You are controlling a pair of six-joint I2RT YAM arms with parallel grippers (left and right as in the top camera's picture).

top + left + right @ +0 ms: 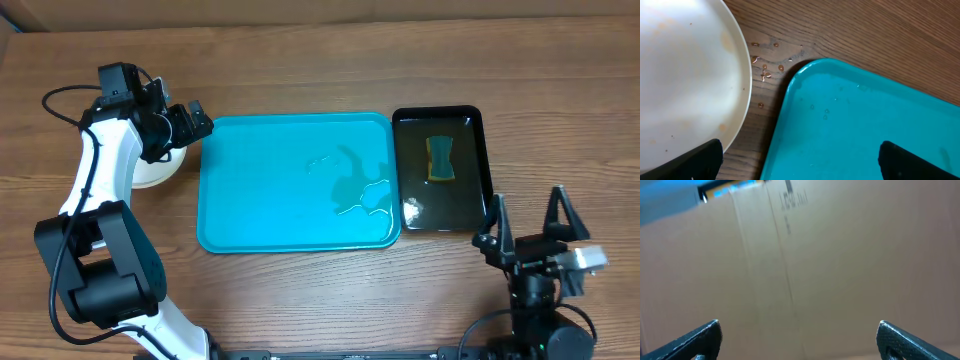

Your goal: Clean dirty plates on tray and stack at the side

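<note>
The turquoise tray (pixel 290 185) lies mid-table with no plate on it, only a small puddle of water (pixel 360 190). A white plate (pixel 160 172) rests on the table just left of the tray, mostly hidden under my left arm. I cannot tell how many plates lie there. In the left wrist view the plate (pixel 685 75) shows faint orange specks beside the tray's corner (pixel 865 125). My left gripper (pixel 190 120) (pixel 800 162) hovers open over the gap between plate and tray, holding nothing. My right gripper (pixel 530 215) (pixel 800 340) stands open and empty at the front right.
A narrow black tray (pixel 475 200) sits right of the turquoise one, with a yellow-green sponge (pixel 440 160) in it. Water droplets (pixel 765 65) dot the wood near the tray's corner. The right wrist view faces a cardboard wall (pixel 815 255).
</note>
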